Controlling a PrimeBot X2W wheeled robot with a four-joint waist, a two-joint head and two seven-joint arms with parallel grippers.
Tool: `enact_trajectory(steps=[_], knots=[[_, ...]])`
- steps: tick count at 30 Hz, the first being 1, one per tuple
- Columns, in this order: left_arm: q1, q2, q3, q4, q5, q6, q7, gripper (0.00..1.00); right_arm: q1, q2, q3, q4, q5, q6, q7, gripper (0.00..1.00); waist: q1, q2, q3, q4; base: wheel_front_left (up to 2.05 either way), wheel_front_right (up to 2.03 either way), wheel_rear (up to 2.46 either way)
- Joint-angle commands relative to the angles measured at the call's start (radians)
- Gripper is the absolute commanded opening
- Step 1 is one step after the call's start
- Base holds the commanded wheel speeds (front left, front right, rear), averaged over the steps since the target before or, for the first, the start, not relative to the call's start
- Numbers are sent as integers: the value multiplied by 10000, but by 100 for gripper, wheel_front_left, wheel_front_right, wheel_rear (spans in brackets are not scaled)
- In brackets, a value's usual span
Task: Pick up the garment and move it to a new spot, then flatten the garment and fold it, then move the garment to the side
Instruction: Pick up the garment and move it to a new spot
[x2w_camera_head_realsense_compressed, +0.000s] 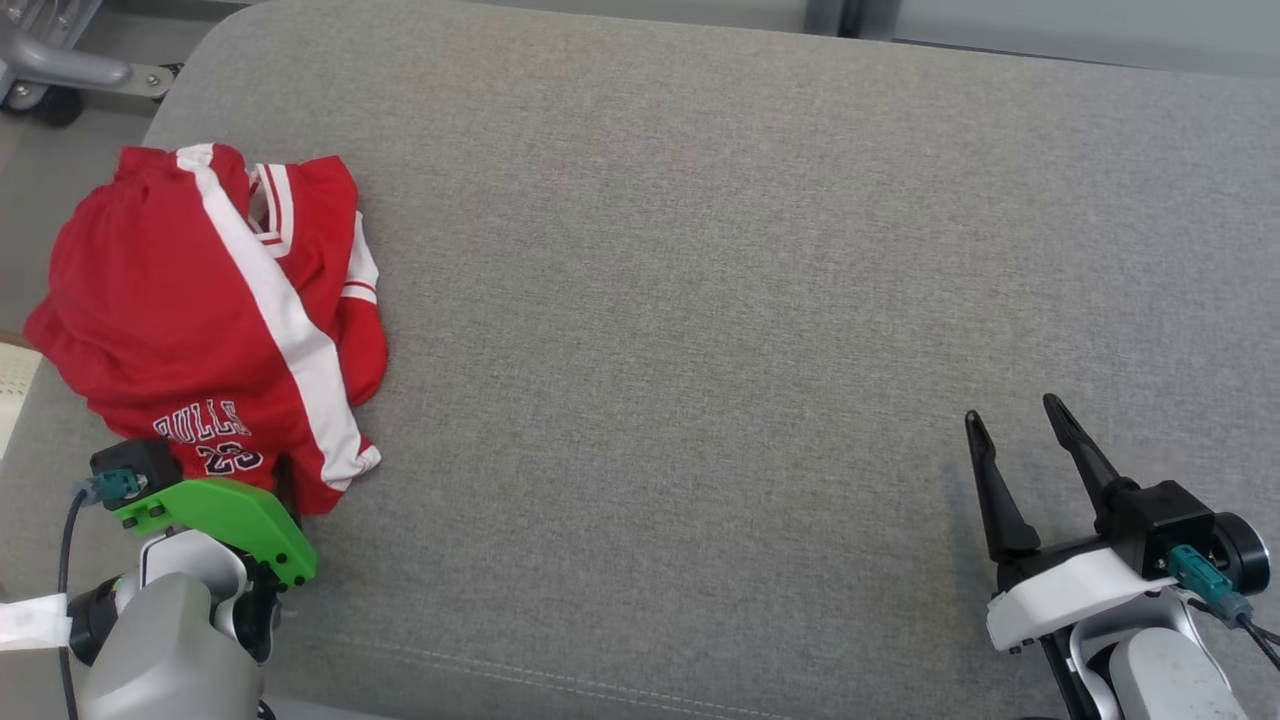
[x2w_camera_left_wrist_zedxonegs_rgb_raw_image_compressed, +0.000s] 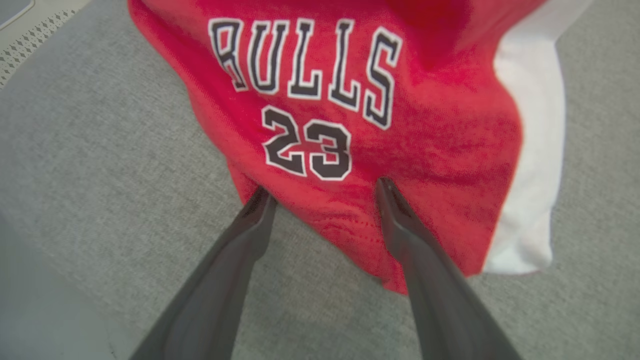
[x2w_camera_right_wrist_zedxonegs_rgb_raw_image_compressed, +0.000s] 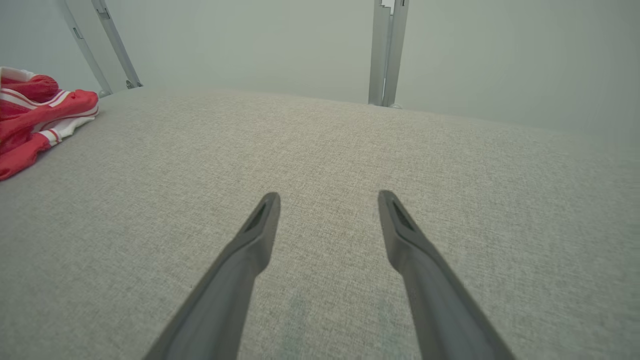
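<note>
The garment (x2w_camera_head_realsense_compressed: 190, 300) is a pair of red shorts with a white stripe and "BULLS 23" printed on it. It lies crumpled at the left edge of the grey cushion (x2w_camera_head_realsense_compressed: 700, 300). In the left wrist view my left gripper (x2w_camera_left_wrist_zedxonegs_rgb_raw_image_compressed: 324, 192) is open at the near hem of the garment (x2w_camera_left_wrist_zedxonegs_rgb_raw_image_compressed: 320, 115). The hem lies between its fingers, with the right fingertip (x2w_camera_left_wrist_zedxonegs_rgb_raw_image_compressed: 387, 192) over the cloth. My right gripper (x2w_camera_head_realsense_compressed: 1015, 420) is open over bare cushion at the lower right, far from the shorts. In the right wrist view my right gripper (x2w_camera_right_wrist_zedxonegs_rgb_raw_image_compressed: 327, 197) holds nothing, and the garment (x2w_camera_right_wrist_zedxonegs_rgb_raw_image_compressed: 30, 115) lies far left.
The cushion's left edge runs just beside the garment, with floor and a white perforated object (x2w_camera_head_realsense_compressed: 15, 385) beyond. A wheeled metal frame (x2w_camera_head_realsense_compressed: 50, 80) stands at the far left corner. Metal posts (x2w_camera_right_wrist_zedxonegs_rgb_raw_image_compressed: 387, 50) rise behind the cushion's far edge.
</note>
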Motion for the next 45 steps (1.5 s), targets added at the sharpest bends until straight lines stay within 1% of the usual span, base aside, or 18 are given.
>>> enact_trajectory(steps=[1, 2, 5, 8, 11, 14, 17, 20, 23, 24, 27, 32, 36, 40, 45], knots=[[-171, 76, -72, 163, 42, -1, -55, 37, -75, 31, -40, -6, 10, 0, -33, 100, 0, -1, 35, -223, 0, 0, 0], [-191, 86, -138, 268, 79, -10, -62, 0, -37, 43, -64, -9, 17, 0, -33, 100, 0, -1, -1, -233, 0, 0, 0], [-192, 108, -154, 509, -57, -31, -56, 0, 118, 102, -124, 20, 19, 0, -33, 100, 0, -1, -154, -216, 0, 0, 0], [-138, 195, -81, 526, -224, -39, -317, 0, 274, 182, -197, 57, 34, 0, -33, 100, 0, -1, -363, -155, 0, 0, 0], [-82, 229, -97, 378, -374, -54, -594, 0, 419, 263, -282, 79, 73, 0, -33, 100, 0, -1, -547, -26, 0, 0, 0], [-52, 186, -244, -71, -569, -60, -808, 0, 564, 317, -306, 99, 101, 0, -33, 100, 0, -1, -744, 110, 0, 0, 0], [-81, 193, -523, -858, -780, -63, -907, 0, 661, 366, -323, 116, 121, 0, -33, 100, 0, -1, -950, 232, 0, 0, 0], [-145, 248, -870, -1954, -1030, -63, -933, 0, 791, 411, -260, 163, 171, 0, -31, 100, 0, -1, -1192, 275, 0, 0, 0], [-135, 358, -1244, -3230, -1077, -60, -804, 0, 814, 480, -184, 166, 214, 0, -33, 100, 0, -1, -1387, 191, 0, 0, 0], [-135, 358, -1244, -3230, -1077, -60, -804, 0, 814, 480, -184, 166, 214, 0, -33, 100, 0, -1, -1387, 191, 0, 0, 0], [15, 313, -1622, -4617, -986, -60, -456, 0, 890, 558, -124, 187, 248, 0, -33, 100, 0, -1, -1572, -19, 0, 0, 0], [243, -57, -2272, -6788, -904, 24, 553, 0, 1008, 670, -80, 168, 311, 0, -33, 100, 0, -1, -1775, -621, 0, 0, 0], [264, -357, -2885, -7827, -707, 176, 1326, 0, 916, 731, -36, 177, 325, 0, -33, 100, 0, -1, -1782, -1386, 0, 0, 0], [28, -751, -3550, -8258, -601, 214, 1722, 0, 839, 801, -35, 182, 340, 0, -31, 100, 0, -1, -1754, -2333, 0, 0, 0], [-380, -1082, -4465, -8081, -697, 254, 1904, 0, 668, 884, 38, 213, 397, 0, -31, 100, 0, -1, -1553, -3731, 0, 0, 0]])
